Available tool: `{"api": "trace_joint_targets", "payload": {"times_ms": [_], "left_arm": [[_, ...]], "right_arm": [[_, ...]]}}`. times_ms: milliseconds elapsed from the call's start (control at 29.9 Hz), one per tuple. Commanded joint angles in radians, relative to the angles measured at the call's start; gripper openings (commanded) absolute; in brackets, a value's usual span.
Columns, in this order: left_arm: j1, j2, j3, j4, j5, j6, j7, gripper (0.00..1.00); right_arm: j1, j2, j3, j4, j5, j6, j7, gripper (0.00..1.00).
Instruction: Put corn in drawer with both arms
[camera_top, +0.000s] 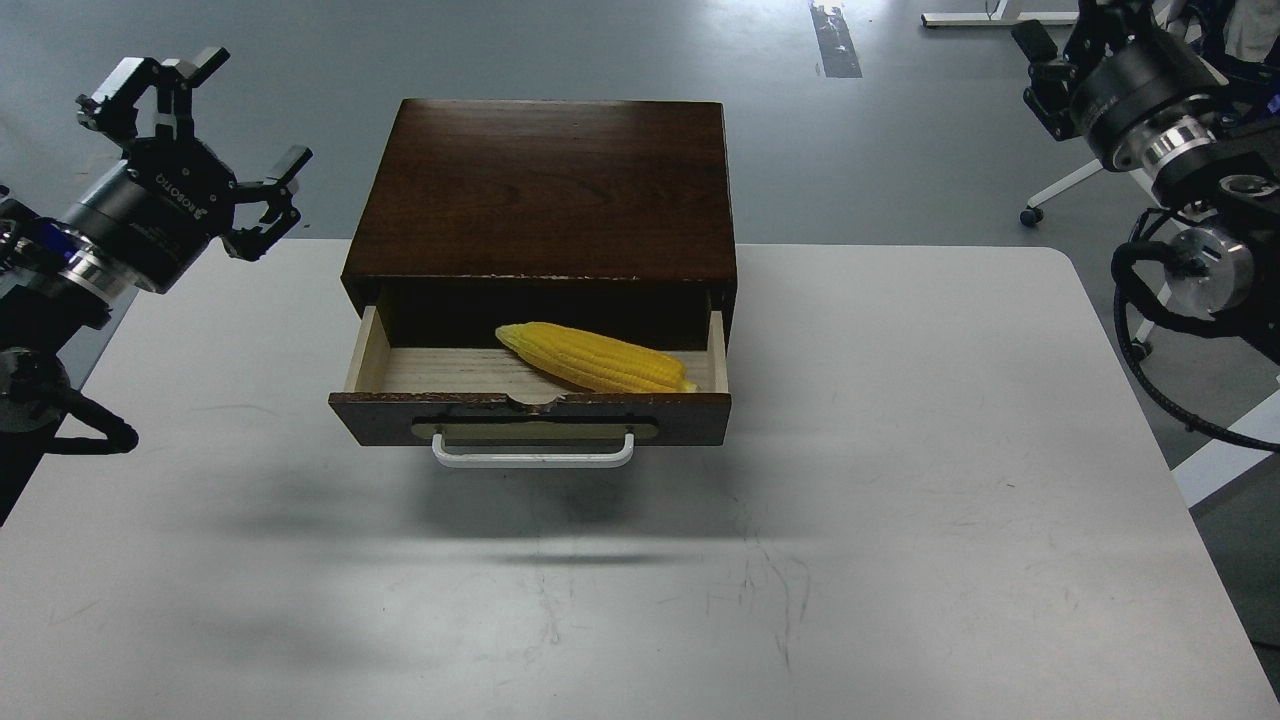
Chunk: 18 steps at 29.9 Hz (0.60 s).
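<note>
The corn (597, 357) lies inside the open drawer (530, 395) of the brown box (545, 190) on the white worktop (900, 450). It is well to the right of and below the left jaws (205, 150), which are spread wide and hold nothing. The right jaws (1045, 70) are far off to the right of the corn, high up. They are wide.
</note>
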<state>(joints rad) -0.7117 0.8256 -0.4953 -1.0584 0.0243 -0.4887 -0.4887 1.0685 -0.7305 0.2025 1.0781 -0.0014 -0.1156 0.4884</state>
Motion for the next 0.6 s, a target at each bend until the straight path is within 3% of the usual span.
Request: {"api": "trace_joint_targets", "payload": {"times_ms": [0, 134, 268, 401, 569], "left_arm": [[0.009, -0.009, 0.0, 0.0, 0.002, 0.0, 0.0, 0.98], [0.021, -0.011, 0.0, 0.0, 0.002, 0.0, 0.0, 0.99], [0.032, -0.009, 0.0, 0.0, 0.002, 0.0, 0.0, 0.98], [0.034, -0.009, 0.0, 0.0, 0.002, 0.0, 0.0, 0.99], [0.034, -0.008, 0.0, 0.0, 0.0, 0.0, 0.0, 0.99]], "right_arm": [[-0.169, 0.005, 0.115, -0.001, 0.084, 0.014, 0.0, 1.0], [-0.272, 0.034, 0.159, -0.001, 0.11, 0.024, 0.0, 1.0], [-0.364, 0.078, 0.189, -0.052, 0.112, 0.118, 0.0, 1.0], [-0.374, 0.092, 0.201, -0.102, 0.116, 0.2, 0.0, 1.0], [-0.374, 0.088, 0.21, -0.103, 0.115, 0.214, 0.0, 1.0]]}}
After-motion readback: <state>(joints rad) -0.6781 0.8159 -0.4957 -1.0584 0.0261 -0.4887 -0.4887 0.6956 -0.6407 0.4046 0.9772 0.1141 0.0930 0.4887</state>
